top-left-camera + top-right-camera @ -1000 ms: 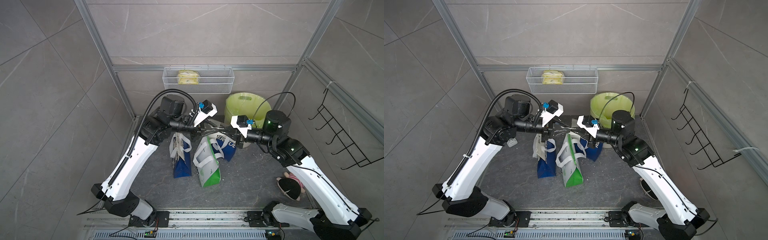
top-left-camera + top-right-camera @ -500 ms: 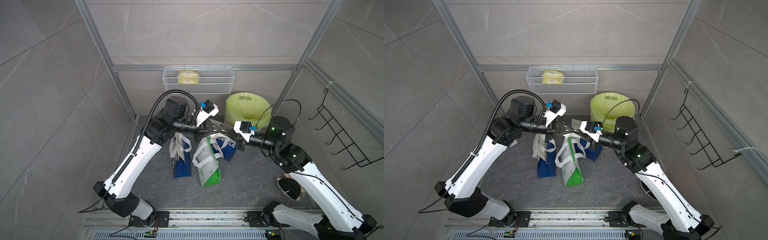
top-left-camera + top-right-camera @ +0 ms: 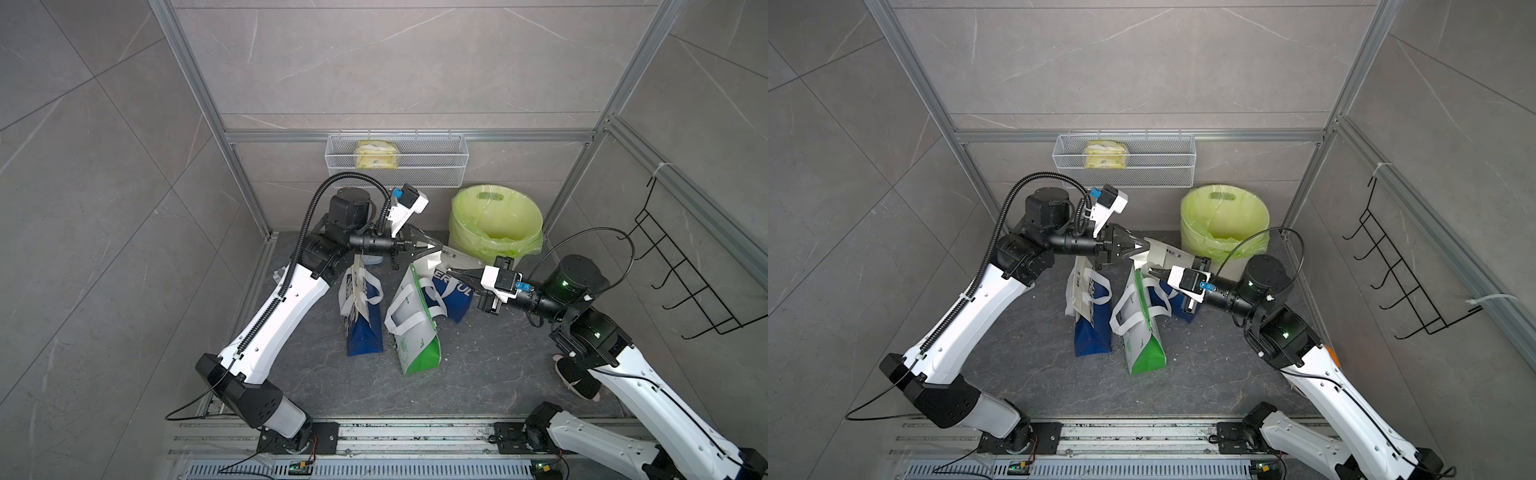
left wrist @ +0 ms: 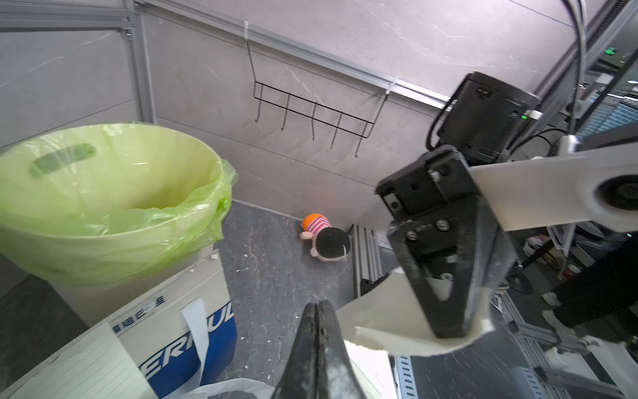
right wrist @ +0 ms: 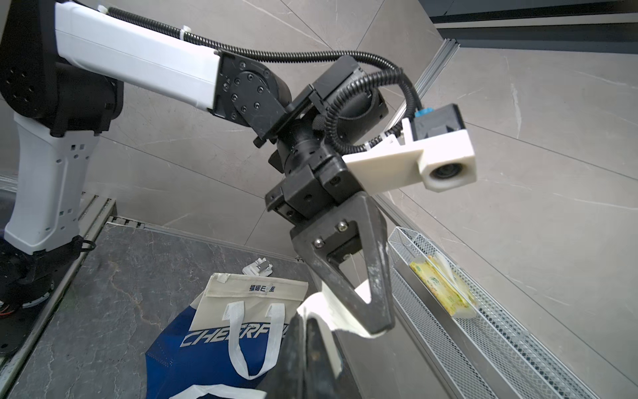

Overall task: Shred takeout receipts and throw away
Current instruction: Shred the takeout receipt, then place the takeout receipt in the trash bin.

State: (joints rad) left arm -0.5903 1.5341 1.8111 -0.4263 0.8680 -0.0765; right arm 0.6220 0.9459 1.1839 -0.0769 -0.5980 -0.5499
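The left gripper [image 5: 378, 321] and the right gripper [image 4: 448, 331] are each clamped tight on the same crumpled white takeout receipt [image 4: 379, 321]. It hangs in the air between them, above the bags and in front of the green-lined bin [image 4: 114, 241], and its print is too faint to read. The blue-and-white bag [image 4: 221, 331] just beside the bin shows "ER" and "UL" either side of its handle. The second blue-and-white bag [image 5: 207, 352] reads "CHERF", and both carry small Chinese characters on a white band.

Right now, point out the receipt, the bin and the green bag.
receipt [image 4: 376, 321]: left wrist view, bare middle of the sheet.
bin [image 3: 494, 212]: in a top view, inner back wall.
green bag [image 3: 422, 355]: in a top view, green bottom band.
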